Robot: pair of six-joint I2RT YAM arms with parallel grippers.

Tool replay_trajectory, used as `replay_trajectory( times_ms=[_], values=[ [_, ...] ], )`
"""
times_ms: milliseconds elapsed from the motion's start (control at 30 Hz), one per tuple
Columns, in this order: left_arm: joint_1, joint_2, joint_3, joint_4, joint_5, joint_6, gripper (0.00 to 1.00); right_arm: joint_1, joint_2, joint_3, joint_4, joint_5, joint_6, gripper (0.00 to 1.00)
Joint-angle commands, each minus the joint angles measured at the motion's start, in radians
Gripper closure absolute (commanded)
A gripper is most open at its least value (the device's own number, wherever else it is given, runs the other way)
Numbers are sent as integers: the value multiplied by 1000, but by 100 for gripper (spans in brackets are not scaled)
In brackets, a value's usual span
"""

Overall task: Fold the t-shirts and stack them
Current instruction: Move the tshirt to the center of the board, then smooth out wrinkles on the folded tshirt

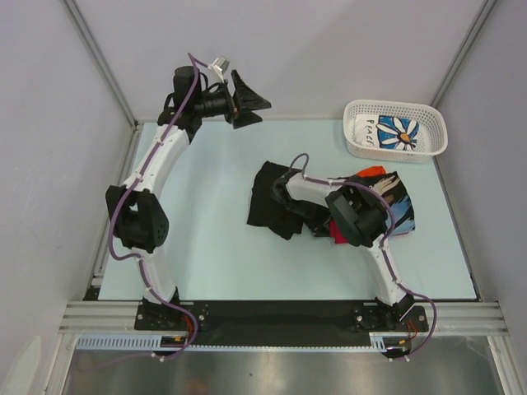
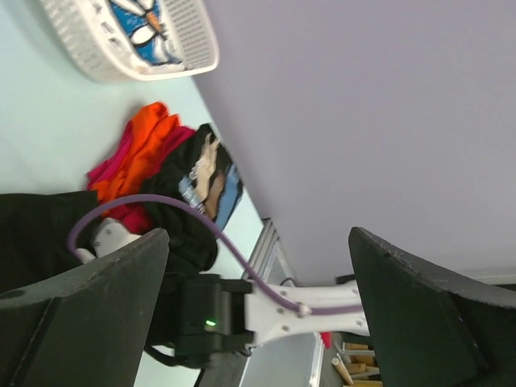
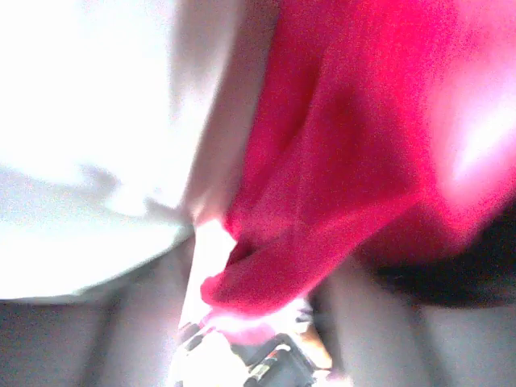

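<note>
Where the pale counter (image 1: 214, 247) runs right of centre, we note black t-shirts (image 1: 272, 202) and a red one (image 1: 338, 237) heaped unfolded, with the right gripper (image 1: 350, 220) down on the heap. Its own view is blurred red cloth, but its jaws are opening, not grasping. In the far right corner a white basket (image 1: 395, 153) holds the daisy-print t-shirt (image 1: 401, 130), and over the far left edge the left gripper (image 1: 247, 100) hangs, jaws released wide.
</note>
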Motion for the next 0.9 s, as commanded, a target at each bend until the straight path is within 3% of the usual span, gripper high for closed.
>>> replay_trajectory(
  times_ms=[0, 233, 367, 533, 700, 867],
  values=[
    [-9, -79, 9, -210, -106, 190, 0, 73, -163, 136, 112, -251, 18, 1],
    [-3, -172, -193, -291, -201, 331, 0, 53, -283, 579, -11, -361, -30, 0],
    [3, -255, -367, -279, -249, 377, 1, 36, -276, 662, -48, -398, -64, 0],
    [9, -283, -540, -270, -269, 390, 0, -15, -286, 594, 13, -438, -120, 0],
    [9, -304, -686, -253, -307, 364, 0, -78, -291, 398, 269, -560, -151, 0],
    [11, -364, -788, -270, -398, 302, 1, -205, -244, 336, 437, -728, -179, 0]
  ],
)
